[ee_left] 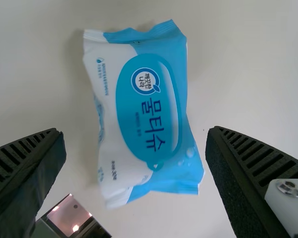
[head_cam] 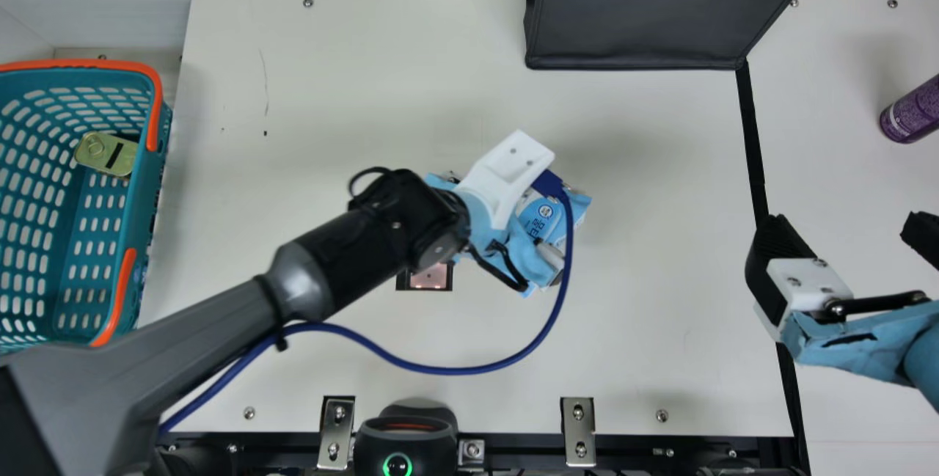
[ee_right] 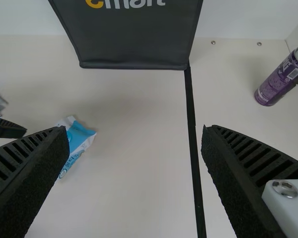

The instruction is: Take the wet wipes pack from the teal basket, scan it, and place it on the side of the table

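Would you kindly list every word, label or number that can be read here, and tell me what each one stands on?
"emart": on the black bag, its letters partly covered at the top.
"물티슈": on the wet wipes pack, in large letters.
"깨끗한 나라": in the round mark on the same pack.
Too small to read: the pack's fine print and the lettering on the purple can.

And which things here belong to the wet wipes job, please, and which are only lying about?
For the job:
wet wipes pack, on the table
teal basket
left gripper, open above the pack
small square window, probably the scanner

Only lying about:
black bag
purple can
gold-green tin, inside the basket
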